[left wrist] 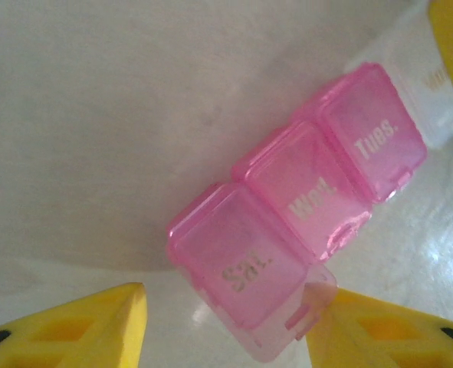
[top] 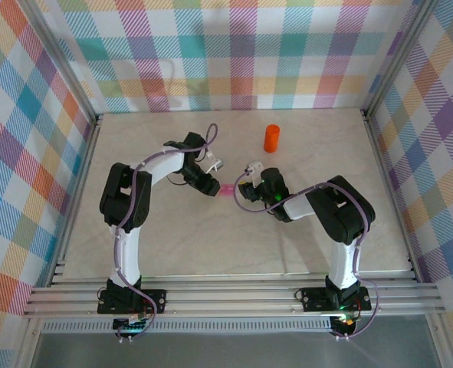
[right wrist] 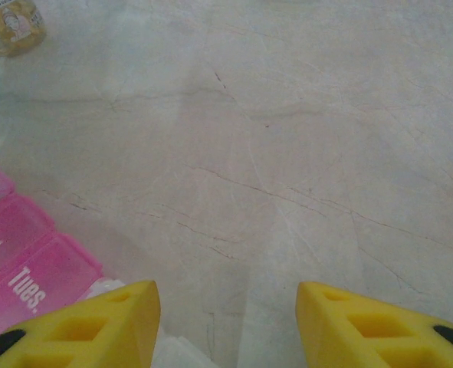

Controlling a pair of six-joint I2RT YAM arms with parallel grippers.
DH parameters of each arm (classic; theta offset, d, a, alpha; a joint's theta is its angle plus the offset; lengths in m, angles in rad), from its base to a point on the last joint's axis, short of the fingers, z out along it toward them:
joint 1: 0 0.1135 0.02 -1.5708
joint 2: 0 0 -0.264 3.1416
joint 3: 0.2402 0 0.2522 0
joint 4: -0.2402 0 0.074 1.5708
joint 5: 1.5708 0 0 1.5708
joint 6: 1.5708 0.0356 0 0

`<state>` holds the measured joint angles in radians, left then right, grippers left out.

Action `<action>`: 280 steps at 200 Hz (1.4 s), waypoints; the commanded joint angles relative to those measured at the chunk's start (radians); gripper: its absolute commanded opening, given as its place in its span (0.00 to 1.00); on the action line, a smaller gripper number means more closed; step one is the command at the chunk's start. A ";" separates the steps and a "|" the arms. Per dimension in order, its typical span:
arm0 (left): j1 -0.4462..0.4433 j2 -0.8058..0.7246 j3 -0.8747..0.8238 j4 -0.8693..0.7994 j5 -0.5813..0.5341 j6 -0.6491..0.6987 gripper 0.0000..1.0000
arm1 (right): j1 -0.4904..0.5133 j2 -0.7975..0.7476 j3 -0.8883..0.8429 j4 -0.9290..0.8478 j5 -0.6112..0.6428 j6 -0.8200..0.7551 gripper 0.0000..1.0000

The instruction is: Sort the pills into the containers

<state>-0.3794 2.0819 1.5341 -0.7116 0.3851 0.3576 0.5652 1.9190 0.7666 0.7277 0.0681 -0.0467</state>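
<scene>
Two hands crowd one pink pill box (left wrist: 287,230), which lies flat near the middle of the bench (top: 172,245). At the box's "Sat." end the left hand (left wrist: 226,295) is released: its fingers are apart and that end of the box sits in the gap. One fingertip (left wrist: 322,303) is right at the box's corner tab, touching or just short, can't tell. The other fingertip (left wrist: 126,307) stands off the box with bare bench between. At the opposite, clear end the right hand (right wrist: 226,295) is also released, its fingers spread over bare bench and the box off to one side of the gap. One of its yellow fingers (left wrist: 452,46) overlaps the clear compartment (left wrist: 429,100) in the left wrist view; contact can't be told. Counting from the left hand's end, the pink lids read "Sat." (left wrist: 237,257), "Wed." (left wrist: 306,195) and "Tues." (left wrist: 372,142), and the "Sat." lid looks ajar, the other two shut. The clear compartment's lettering is cut off by that finger. A purple cable (top: 239,198) on the right arm loops just beside the box. An orange bottle (top: 271,138) stands upright, well apart from the box, towards the back wall on the right arm's side. A pale labelled container (right wrist: 8,23) sits well beyond the box, blurred, so I can't tell what it is. Plaid walls (top: 234,54) ring the bench, far from the box.
</scene>
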 commanded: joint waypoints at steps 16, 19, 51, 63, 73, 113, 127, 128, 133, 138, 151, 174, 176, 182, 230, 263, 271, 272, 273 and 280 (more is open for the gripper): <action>0.008 -0.053 0.024 0.059 -0.038 -0.061 0.56 | 0.013 0.035 -0.044 -0.148 0.007 -0.044 0.50; 0.008 -0.051 0.028 0.060 -0.039 -0.062 0.56 | 0.013 0.035 -0.044 -0.148 0.004 -0.044 0.50; 0.008 -0.022 0.087 0.064 -0.035 -0.091 0.57 | 0.017 0.036 -0.046 -0.144 0.004 -0.077 0.50; 0.008 -0.003 0.113 0.057 -0.041 -0.101 0.57 | 0.018 0.037 -0.046 -0.143 0.001 -0.080 0.50; 0.008 0.016 0.136 0.050 -0.055 -0.108 0.57 | 0.018 0.037 -0.045 -0.143 -0.002 -0.082 0.50; -0.001 0.118 0.230 -0.037 -0.075 -0.111 0.56 | 0.019 0.038 -0.046 -0.140 -0.005 -0.087 0.50; -0.005 0.133 0.223 -0.036 -0.081 -0.113 0.56 | 0.019 0.039 -0.046 -0.141 -0.004 -0.087 0.50; -0.005 0.133 0.220 -0.035 -0.082 -0.113 0.56 | 0.019 0.039 -0.046 -0.141 -0.005 -0.088 0.50; -0.006 0.135 0.214 -0.030 -0.087 -0.114 0.55 | 0.019 0.038 -0.044 -0.143 -0.005 -0.087 0.50; -0.006 0.135 0.208 -0.026 -0.091 -0.115 0.55 | 0.019 0.038 -0.042 -0.144 -0.004 -0.085 0.49; -0.006 0.122 0.193 -0.010 -0.104 -0.116 0.54 | 0.019 0.038 -0.037 -0.157 -0.001 -0.082 0.50; -0.001 0.046 0.164 0.055 -0.127 -0.139 0.55 | 0.020 0.040 -0.011 -0.202 -0.005 -0.076 0.50; 0.000 0.036 0.163 0.061 -0.132 -0.145 0.55 | 0.019 0.040 -0.009 -0.205 -0.006 -0.076 0.50; 0.003 0.012 0.159 0.082 -0.144 -0.164 0.55 | 0.019 0.041 -0.005 -0.211 -0.007 -0.077 0.50; 0.006 -0.244 -0.020 0.271 -0.223 -0.221 0.63 | 0.019 0.041 -0.004 -0.213 -0.012 -0.080 0.50; -0.011 -0.360 -0.253 0.346 -0.265 -0.212 0.63 | 0.019 0.042 -0.004 -0.211 -0.013 -0.081 0.50; -0.019 -0.385 -0.309 0.380 -0.272 -0.209 0.64 | 0.019 0.044 -0.003 -0.211 -0.009 -0.080 0.51; -0.020 -0.388 -0.315 0.382 -0.273 -0.209 0.64 | 0.019 0.044 -0.003 -0.211 -0.010 -0.080 0.51; -0.021 -0.391 -0.321 0.384 -0.273 -0.207 0.64 | 0.019 0.045 -0.003 -0.211 -0.009 -0.081 0.51; -0.027 -0.404 -0.356 0.403 -0.275 -0.205 0.65 | 0.019 0.047 0.000 -0.213 -0.007 -0.081 0.51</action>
<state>-0.3843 1.6939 1.3167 -0.3725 0.1459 0.1497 0.5713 1.9190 0.7868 0.6952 0.0673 -0.0948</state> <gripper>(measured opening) 0.641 0.506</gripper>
